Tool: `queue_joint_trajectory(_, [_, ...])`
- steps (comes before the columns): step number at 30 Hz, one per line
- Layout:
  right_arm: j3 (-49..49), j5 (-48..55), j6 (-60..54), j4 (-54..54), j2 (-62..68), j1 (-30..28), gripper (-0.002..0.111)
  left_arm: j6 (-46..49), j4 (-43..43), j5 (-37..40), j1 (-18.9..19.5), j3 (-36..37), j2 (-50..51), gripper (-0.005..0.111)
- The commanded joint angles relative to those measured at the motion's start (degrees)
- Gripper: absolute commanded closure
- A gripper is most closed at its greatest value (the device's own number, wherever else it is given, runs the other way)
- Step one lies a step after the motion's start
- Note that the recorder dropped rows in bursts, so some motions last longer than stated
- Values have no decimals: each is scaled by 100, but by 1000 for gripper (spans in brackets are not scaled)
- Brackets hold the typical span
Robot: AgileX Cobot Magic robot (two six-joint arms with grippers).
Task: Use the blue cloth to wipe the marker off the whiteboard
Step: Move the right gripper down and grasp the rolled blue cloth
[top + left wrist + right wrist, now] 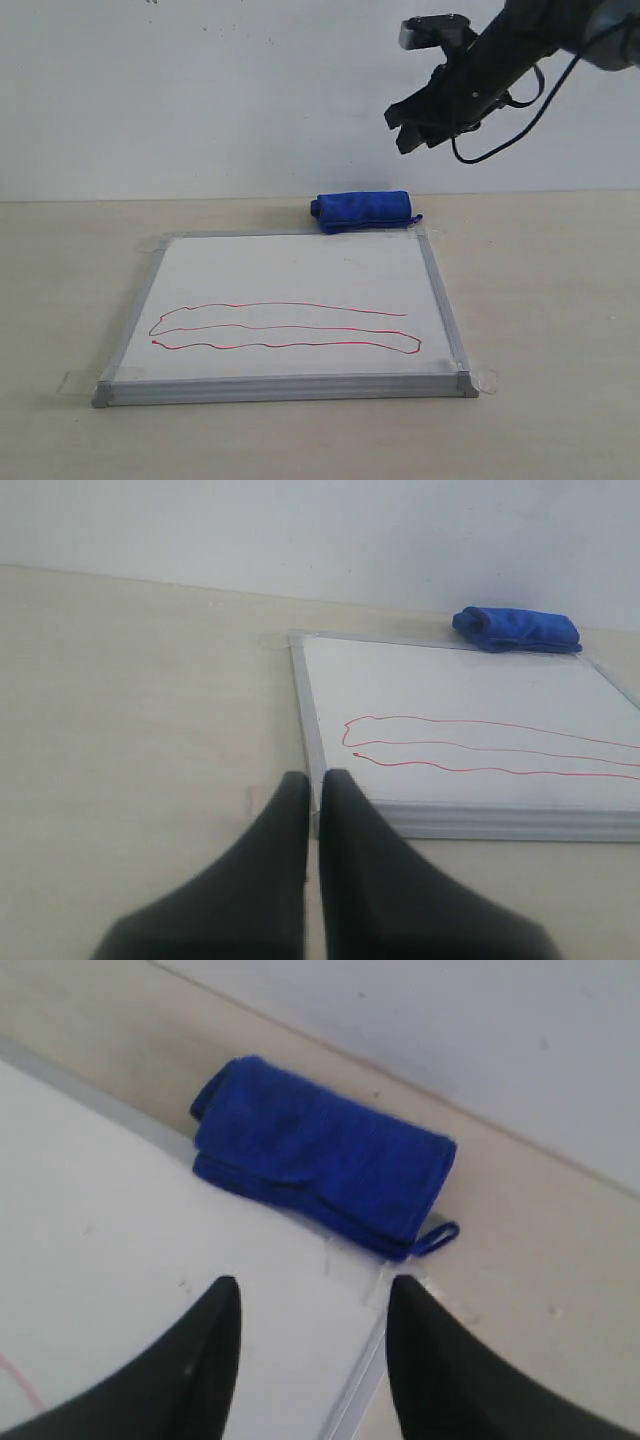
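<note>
The whiteboard point(290, 275) lies flat on the table, its silver frame taped at the corners. The marker point(285, 328) is a thin red looping squiggle across its near half, also in the left wrist view as marker point(480, 748) on the whiteboard point(450, 685). The blue cloth point(364, 211) is a rolled bundle just beyond the board's far right edge; blue cloth point(517, 629), blue cloth point(325, 1155). My right gripper point(407, 128) hangs open high above the cloth, right gripper point(312, 1285) empty over the whiteboard point(130, 1220) corner. My left gripper point(315, 777) is shut, empty, raised by the board's near left corner.
A pale wall point(200, 90) rises right behind the cloth. Beige table point(70, 290) stretches left, right and in front of the board. Clear tape tabs point(484, 380) stick out at the board's corners.
</note>
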Motion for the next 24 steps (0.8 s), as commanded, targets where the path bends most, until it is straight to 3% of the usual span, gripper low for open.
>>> queue_joint_trajectory(1, [-1229, 92, -111, -711, 888, 153, 63, -57, 2, -51, -12, 15, -15, 103])
queue_joint_trajectory(7, [-2327, 767, -810, -845, 1811, 204, 63, -57, 2, -51, -12, 15, -15, 103])
queue_joint_trajectory(19, [-2328, -137, -2159, -223, 2332, 241, 63, -57, 2, -51, -12, 15, -15, 103])
queue_joint_trajectory(24, [-2328, -540, -3301, -169, 2492, 396, 63, -57, 2, -51, -12, 15, -15, 103])
